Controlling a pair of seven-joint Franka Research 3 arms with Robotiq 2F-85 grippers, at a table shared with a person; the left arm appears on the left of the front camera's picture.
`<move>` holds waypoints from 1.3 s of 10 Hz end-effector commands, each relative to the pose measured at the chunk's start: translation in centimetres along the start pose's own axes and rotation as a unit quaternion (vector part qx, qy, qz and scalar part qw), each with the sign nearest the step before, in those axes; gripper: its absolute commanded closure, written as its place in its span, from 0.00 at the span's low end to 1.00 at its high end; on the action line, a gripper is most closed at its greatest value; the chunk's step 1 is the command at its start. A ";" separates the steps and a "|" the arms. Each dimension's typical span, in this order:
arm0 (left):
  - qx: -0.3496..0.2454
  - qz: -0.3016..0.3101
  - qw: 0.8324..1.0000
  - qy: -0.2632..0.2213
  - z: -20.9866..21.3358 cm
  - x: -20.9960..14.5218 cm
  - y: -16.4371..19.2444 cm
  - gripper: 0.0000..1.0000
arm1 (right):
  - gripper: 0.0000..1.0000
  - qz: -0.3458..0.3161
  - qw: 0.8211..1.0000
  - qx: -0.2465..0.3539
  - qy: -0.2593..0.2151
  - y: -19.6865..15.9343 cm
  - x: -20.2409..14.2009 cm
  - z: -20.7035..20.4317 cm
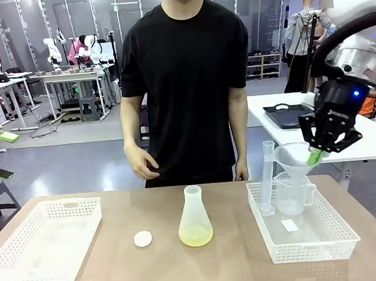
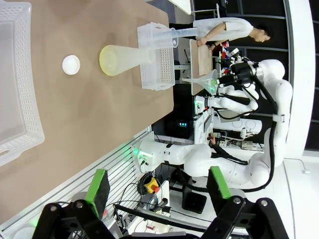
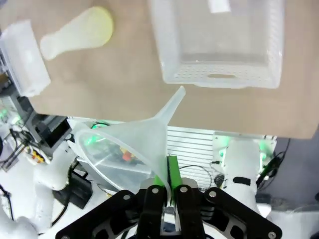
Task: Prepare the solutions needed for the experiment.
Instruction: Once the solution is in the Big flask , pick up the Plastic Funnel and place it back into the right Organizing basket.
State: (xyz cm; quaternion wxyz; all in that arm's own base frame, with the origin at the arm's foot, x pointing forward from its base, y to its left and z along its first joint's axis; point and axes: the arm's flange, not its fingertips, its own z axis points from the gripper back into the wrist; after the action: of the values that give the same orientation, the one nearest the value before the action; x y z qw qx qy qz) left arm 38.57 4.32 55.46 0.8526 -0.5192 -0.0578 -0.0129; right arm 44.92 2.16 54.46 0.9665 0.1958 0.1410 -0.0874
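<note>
right tool [image 1: 316, 156] grips the funnel [image 1: 295, 155] up right of the flask [image 1: 195, 218], probably to put it away in the right basket; left tool [image 2: 158, 188] is wide open.

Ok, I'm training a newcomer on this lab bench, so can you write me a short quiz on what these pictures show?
1. True or false: the pale yellow liquid sits in the flask.
2. Fill in: seen from the robot's side, the white cap lies on the flask's ____ side.
3. Pick one: the right tool is shut on A) the funnel, B) the flask, C) the cap.

Key: 1 true; 2 left; 3 A.
</note>
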 end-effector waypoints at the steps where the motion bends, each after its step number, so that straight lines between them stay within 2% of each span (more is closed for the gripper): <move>1: 0.004 0.008 1.000 0.006 0.2 0.0 -0.3 0.00 | 0.96 -0.073 0.997 0.015 0.020 -0.3 1.8 -1.4; 3: 0.004 0.008 1.000 0.006 0.2 0.0 -0.3 0.00 | 0.96 -0.128 0.992 0.004 0.002 -1.9 4.6 -3.1; 4: 0.004 0.008 1.000 0.006 0.2 0.0 -0.3 0.00 | 0.96 -0.158 0.987 0.004 0.010 -2.7 5.6 -4.5; 8: 0.004 0.008 1.000 0.006 0.2 0.0 -0.3 0.00 | 0.96 -0.246 0.969 -0.010 -0.009 -4.8 8.0 -7.8; 13: 0.004 0.008 1.000 0.006 0.2 0.0 -0.3 0.00 | 0.96 -0.298 0.954 -0.013 0.009 -6.2 8.2 -9.5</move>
State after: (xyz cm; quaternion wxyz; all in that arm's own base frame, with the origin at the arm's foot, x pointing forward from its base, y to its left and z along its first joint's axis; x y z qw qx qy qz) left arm 38.57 4.32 55.46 0.8526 -0.5191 -0.0578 -0.0129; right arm 49.19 -0.70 41.48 0.9049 0.1471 0.2018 -0.3447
